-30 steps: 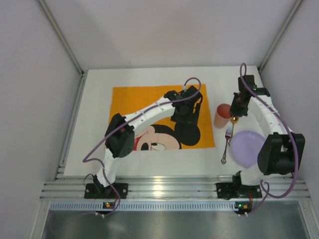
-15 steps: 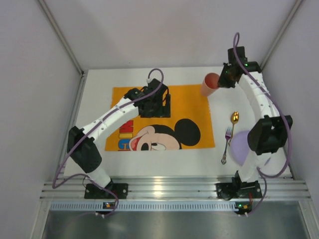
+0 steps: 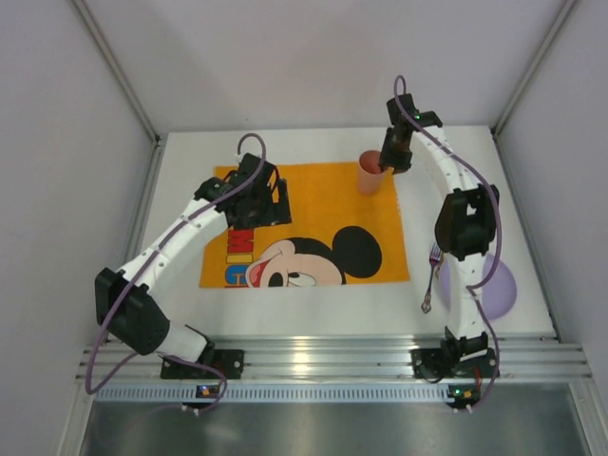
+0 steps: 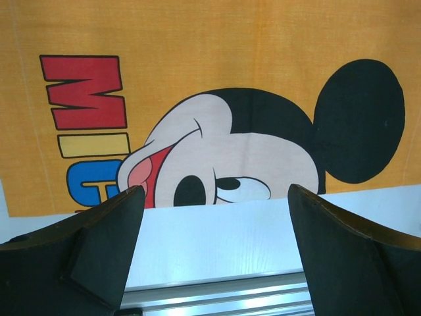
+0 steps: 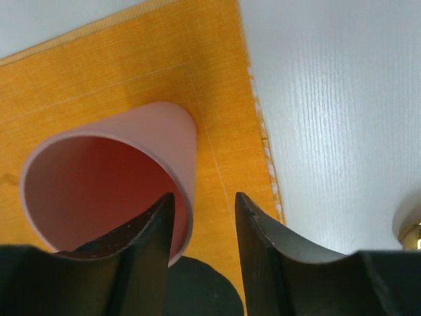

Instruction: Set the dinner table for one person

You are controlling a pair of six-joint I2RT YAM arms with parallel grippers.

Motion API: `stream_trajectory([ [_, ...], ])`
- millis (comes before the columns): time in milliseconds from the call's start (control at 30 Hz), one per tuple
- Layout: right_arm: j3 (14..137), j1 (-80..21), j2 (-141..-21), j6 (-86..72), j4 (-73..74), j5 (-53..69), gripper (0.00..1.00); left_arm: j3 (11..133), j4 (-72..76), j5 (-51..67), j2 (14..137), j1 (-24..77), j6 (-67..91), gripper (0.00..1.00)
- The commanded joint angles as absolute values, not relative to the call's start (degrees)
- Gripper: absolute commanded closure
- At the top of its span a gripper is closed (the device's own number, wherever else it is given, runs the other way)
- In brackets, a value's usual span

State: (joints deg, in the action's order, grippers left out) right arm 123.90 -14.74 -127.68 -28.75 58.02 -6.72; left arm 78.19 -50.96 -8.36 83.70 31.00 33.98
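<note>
**One cup at hand, one of everything else**

My right end effector [image 5: 204,204] is opening at the cup [image 3: 370,174], one finger inside the rim and one outside with the wall between them. A clear gap is showing on the outer side, so I'm not judging it a firm hold. The cup is sitting at the far right corner of the mat [image 3: 323,204]. My left end effector [image 4: 214,191] is hanging over the mat's far left part, fingers wide apart and carrying nothing.

The desk [image 3: 313,304] is lying under the mat and showing beyond all four of its edges. I'm reading it as stiff, smooth and fixed, with nothing to grip, so things are likely sliding on it easily. The cup is looking like light, thin plastic with a slightly springy wall. A rim pinch is suiting it, as long as I'm squeezing gently and setting it down flat.

Counting: one mat, one cup, one fork [image 3: 429,290] just right of the mat, and one plate [image 3: 503,285] farther right, partly under my right arm. A gold glint right of the mat is probably one spoon [image 5: 411,230]. I'm seeing no knife.
</note>
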Motion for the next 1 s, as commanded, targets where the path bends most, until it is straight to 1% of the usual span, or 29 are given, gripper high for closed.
stream_trajectory([
  [0, 127.0, -16.3, -128.4, -28.6, 60.3, -9.1, 0.55, 76.3, -47.9, -6.6, 81.9, 29.4, 32.2, 0.05],
  [33, 127.0, -16.8, -128.7, -28.6, 60.3, -9.3, 0.49, 76.1, -47.7, -6.2, 81.9, 28.8, 32.1, 0.05],
  [67, 127.4, -17.0, -128.6, -28.7, 60.3, -9.6, 0.39, 76.0, -47.6, -5.8, 82.2, 28.7, 31.8, 0.05],
  [133, 128.2, -17.6, -128.3, -28.8, 60.7, -8.6, 0.29, 76.2, -47.5, -5.5, 82.7, 28.2, 31.4, 0.05],
  [167, 129.6, -17.5, -128.1, -28.7, 60.9, -8.3, 0.22, 76.4, -47.4, -5.2, 83.1, 28.1, 31.3, 0.05],
  [200, 130.2, -17.7, -127.0, -28.7, 61.6, -7.8, 0.20, 76.6, -47.3, -5.0, 83.4, 28.1, 30.9, 0.05],
  [267, 130.7, -17.3, -124.9, -28.3, 62.1, -8.0, 0.09, 77.2, -47.4, -4.7, 84.0, 28.0, 30.8, 0.05],
  [333, 128.5, -15.7, -119.6, -28.0, 62.2, -8.8, 0.05, 77.3, -47.0, -4.2, 84.5, 28.0, 30.4, 0.05],
  [367, 124.2, -14.9, -117.4, -27.8, 62.1, -8.9, 0.03, 77.2, -46.8, -4.0, 84.7, 28.0, 30.4, 0.05],
  [400, 121.2, -13.6, -114.9, -27.5, 60.8, -8.6, 0.02, 77.1, -46.7, -3.7, 84.9, 28.0, 30.1, 0.05],
  [433, 117.8, -11.1, -109.5, -26.6, 60.1, -7.7, 0.02, 76.9, -46.4, -3.0, 85.1, 28.0, 29.9, 0.05],
  [467, 110.6, -9.6, -106.7, -26.1, 59.3, -7.6, 0.02, 76.9, -46.6, -2.5, 85.7, 28.0, 29.9, 0.06],
  [500, 106.8, -8.0, -104.0, -25.8, 57.9, -7.6, 0.01, 76.9, -46.5, -1.9, 86.0, 28.0, 29.8, 0.06],
  [533, 102.8, -4.7, -98.6, -24.9, 57.2, -6.7, 0.01, 76.9, -46.6, -1.1, 86.3, 28.0, 29.7, 0.06],
  [567, 95.1, -3.0, -95.9, -24.4, 55.8, -6.3, 0.01, 76.6, -46.5, -0.7, 86.7, 28.0, 30.1, 0.06],
  [633, 87.6, 1.9, -89.6, -23.3, 54.8, -5.2, 0.02, 75.6, -45.9, -0.3, 86.7, 28.1, 30.1, 0.07],
  [667, 81.0, 3.0, -87.8, -22.9, 54.3, -4.9, 0.02, 75.2, -45.4, -0.3, 86.7, 28.2, 30.1, 0.07],
  [700, 78.1, 3.9, -85.2, -22.8, 53.6, -4.5, 0.02, 74.9, -44.8, 1.4, 86.7, 28.1, 30.1, 0.07],
  [767, 70.4, 6.8, -83.4, -22.8, 52.6, -3.7, 0.04, 74.5, -44.6, 1.8, 87.0, 28.3, 30.1, 0.07],
  [867, 62.5, 9.8, -81.4, -22.8, 49.1, -0.8, 0.10, 74.5, -44.6, 2.5, 87.3, 28.4, 29.7, 0.08],
  [967, 59.3, 10.5, -82.2, -21.7, 46.7, -1.2, 0.14, 74.6, -44.6, 2.8, 87.3, 28.4, 29.1, 0.09],
])
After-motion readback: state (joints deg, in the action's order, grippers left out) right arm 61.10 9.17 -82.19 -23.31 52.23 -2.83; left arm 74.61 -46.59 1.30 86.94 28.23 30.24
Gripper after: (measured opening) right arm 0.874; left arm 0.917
